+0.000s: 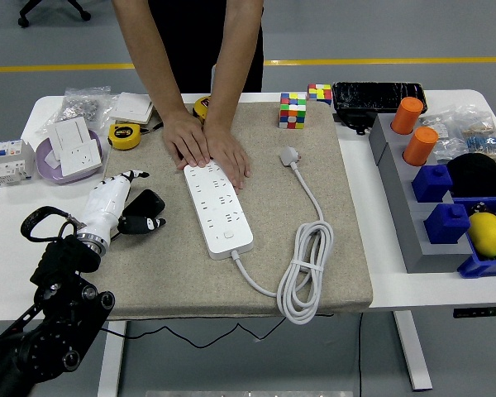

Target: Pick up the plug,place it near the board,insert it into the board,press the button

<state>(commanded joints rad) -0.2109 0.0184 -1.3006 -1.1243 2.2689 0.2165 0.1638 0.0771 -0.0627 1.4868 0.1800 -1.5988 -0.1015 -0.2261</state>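
A white robot left hand (120, 211) with black fingertips is closing its fingers, still grasping nothing at the left edge of a beige felt mat (347, 248) on the white table (380, 285); the right hand is out of view. A small dark glossy object lies just right of it, and whether this is the plug cannot be told. The long white plastic board (218, 208), its axis running away and slightly left, lies to the hand's right, with a person's hands (207, 145) pressing flat on its far end and its own white plug (290, 155) and coiled cord (304, 277) to its right.
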